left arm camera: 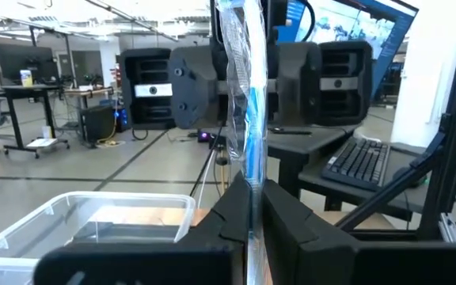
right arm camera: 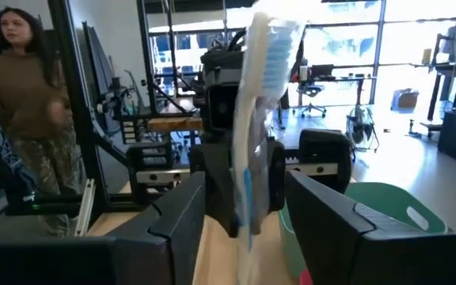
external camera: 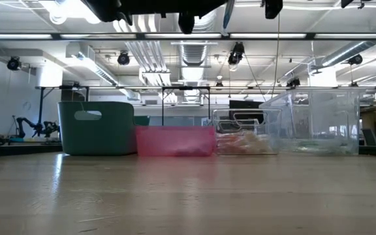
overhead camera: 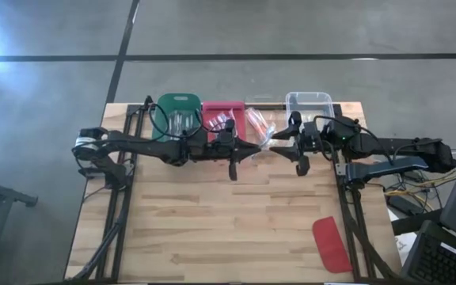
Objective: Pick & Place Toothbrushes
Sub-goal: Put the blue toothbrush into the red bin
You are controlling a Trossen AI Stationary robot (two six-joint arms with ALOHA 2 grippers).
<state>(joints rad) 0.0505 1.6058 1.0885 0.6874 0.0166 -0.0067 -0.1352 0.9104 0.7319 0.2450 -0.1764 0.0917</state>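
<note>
Two grippers meet in mid-air above the table (overhead camera: 236,237), between the pink bin (overhead camera: 222,111) and the clear bin (overhead camera: 311,103), and I read this as a handover. My left gripper (left arm camera: 250,214) is clamped on a wrapped toothbrush (left arm camera: 248,119), which stands upright between the arms. My right gripper (right arm camera: 240,214) faces it with fingers (right arm camera: 176,222) apart on either side of the wrapper, not pinching it. More toothbrushes (overhead camera: 258,123) lie in a bin behind. Next, I judge, the right arm must close on the wrapper and take the brush, and the left let it go.
</note>
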